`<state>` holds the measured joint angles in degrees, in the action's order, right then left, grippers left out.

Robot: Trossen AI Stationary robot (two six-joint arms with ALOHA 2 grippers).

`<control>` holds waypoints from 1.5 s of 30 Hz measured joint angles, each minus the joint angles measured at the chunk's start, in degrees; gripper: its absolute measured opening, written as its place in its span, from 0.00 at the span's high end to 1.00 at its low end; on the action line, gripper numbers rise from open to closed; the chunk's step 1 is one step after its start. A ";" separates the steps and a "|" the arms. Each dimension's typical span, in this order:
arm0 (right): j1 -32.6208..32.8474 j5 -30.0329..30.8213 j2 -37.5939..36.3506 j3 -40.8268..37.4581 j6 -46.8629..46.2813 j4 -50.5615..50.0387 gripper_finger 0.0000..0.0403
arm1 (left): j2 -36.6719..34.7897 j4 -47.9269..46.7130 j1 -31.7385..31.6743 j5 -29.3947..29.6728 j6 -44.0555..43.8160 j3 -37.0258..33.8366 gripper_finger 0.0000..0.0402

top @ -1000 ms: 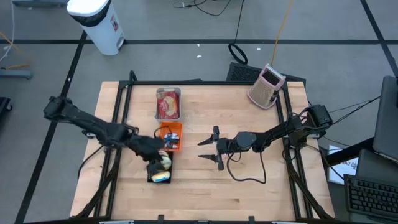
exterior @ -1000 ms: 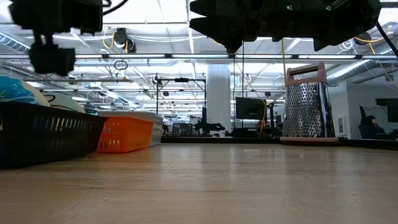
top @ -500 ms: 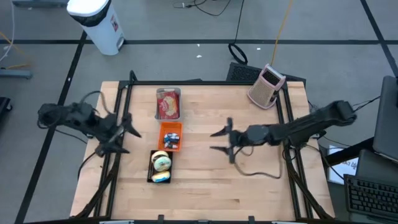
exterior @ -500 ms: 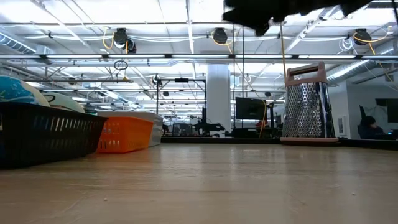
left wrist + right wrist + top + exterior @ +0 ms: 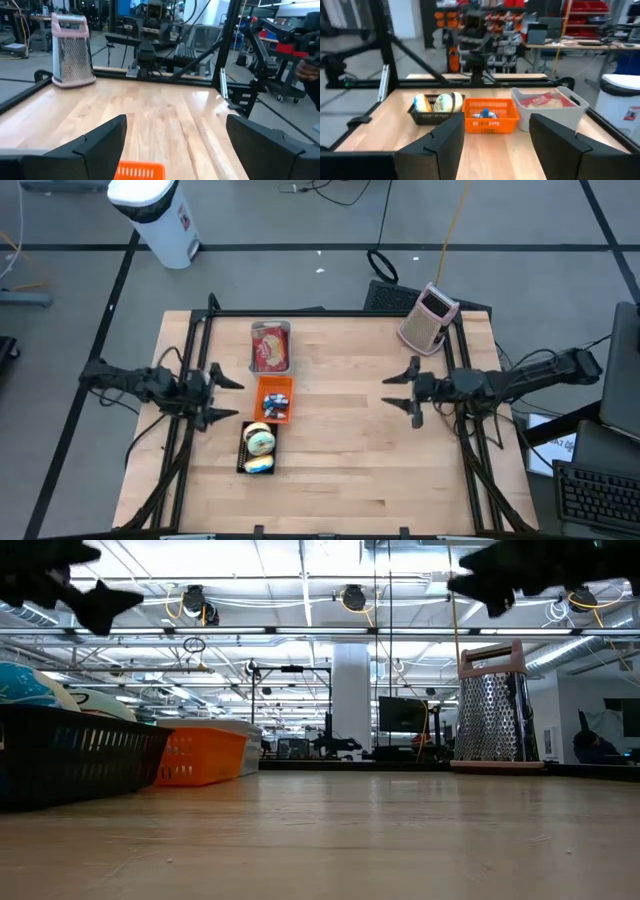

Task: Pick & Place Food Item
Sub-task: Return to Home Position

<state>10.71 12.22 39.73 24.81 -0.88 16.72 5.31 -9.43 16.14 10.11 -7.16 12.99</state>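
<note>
I see left end effector (image 5: 234, 399) released at worktop (image 5: 340, 475) left edge, right end effector (image 5: 390, 391) released near right edge; grater (image 5: 428, 318) at far right corner.

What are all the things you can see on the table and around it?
Table: one, light wood, fills the middle of the high view.
Black bin: one, black, near end of the row of bins.
Donuts: at least two, pale yellow and blue, in the black bin; I cannot tell the full count.
Orange bin: one, orange, middle of the row.
Grey bin: one, pale grey, far end of the row.
Red packet: one, red, in the grey bin.
Grater: one, silver with a pink top, far right corner of the table.
Trash can: one, white, on the floor beyond the table.
Left gripper: one, dark, open, above the table's left edge.
Right gripper: one, dark, open, above the table's right side.
</note>
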 joint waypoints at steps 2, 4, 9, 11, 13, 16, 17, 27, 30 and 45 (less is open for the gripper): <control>-1.26 -0.10 -3.33 -4.09 -1.06 2.46 0.48 | -0.57 2.63 0.00 0.01 0.00 -2.88 0.15; -2.57 -0.32 -6.37 -7.46 -2.57 3.83 0.48 | -0.88 5.43 0.00 0.01 0.01 -4.96 0.15; -4.49 -0.47 -13.71 -13.04 -2.75 5.06 0.48 | -0.88 8.78 0.00 0.00 0.66 -8.48 0.16; -5.07 -0.29 -16.48 -14.55 -2.09 5.25 0.48 | -0.88 10.11 0.00 0.20 1.09 -9.31 0.16; -5.64 -0.26 -18.90 -16.09 -1.57 5.41 0.48 | -0.88 10.75 0.00 0.24 2.07 -9.72 0.16; -6.96 -0.30 -21.74 -18.75 -1.60 5.39 0.48 | -0.88 11.14 0.00 0.36 3.85 -9.74 0.17; -7.42 -0.27 -22.53 -19.80 -1.56 5.31 0.48 | -0.88 11.08 0.00 0.42 4.60 -9.76 0.18; -13.19 -0.23 -26.62 -23.75 3.35 3.43 0.48 | -0.88 8.54 -1.34 0.48 5.55 -9.76 0.16; -14.49 -0.24 -26.59 -23.77 5.37 2.72 0.48 | -0.88 5.02 -2.15 0.77 3.80 -9.76 0.15; -16.73 -0.26 -26.23 -23.92 2.12 0.83 0.48 | -0.88 6.56 -4.50 2.01 3.46 -10.20 0.14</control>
<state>-6.02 11.96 13.50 0.89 1.23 17.55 4.43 -2.87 11.64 12.12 -3.70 2.79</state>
